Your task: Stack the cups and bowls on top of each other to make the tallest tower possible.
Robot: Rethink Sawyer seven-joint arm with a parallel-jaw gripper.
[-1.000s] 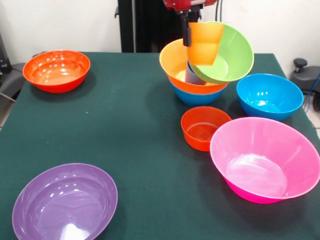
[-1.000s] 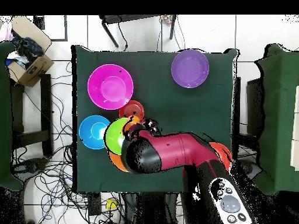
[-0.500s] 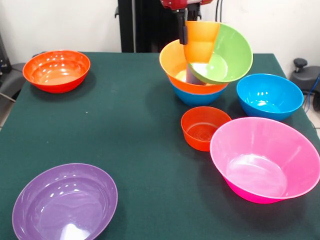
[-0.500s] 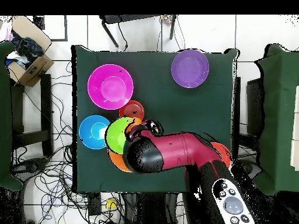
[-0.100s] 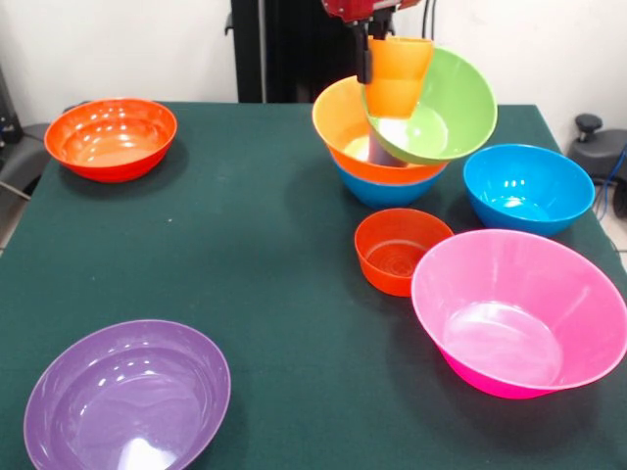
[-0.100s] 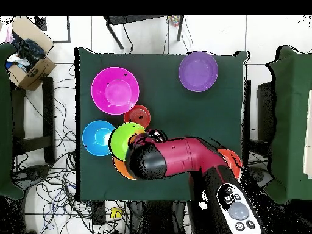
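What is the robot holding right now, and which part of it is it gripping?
An orange cup, gripped at its rim on the side by the tool, and held above the tilted green bowl on the tower.

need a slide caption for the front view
Gripper holds an orange cup above the tilted lime green bowl atop the tower.

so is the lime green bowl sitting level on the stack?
No: in the front view the lime green bowl tilts steeply, its opening facing the camera, atop the orange bowl.
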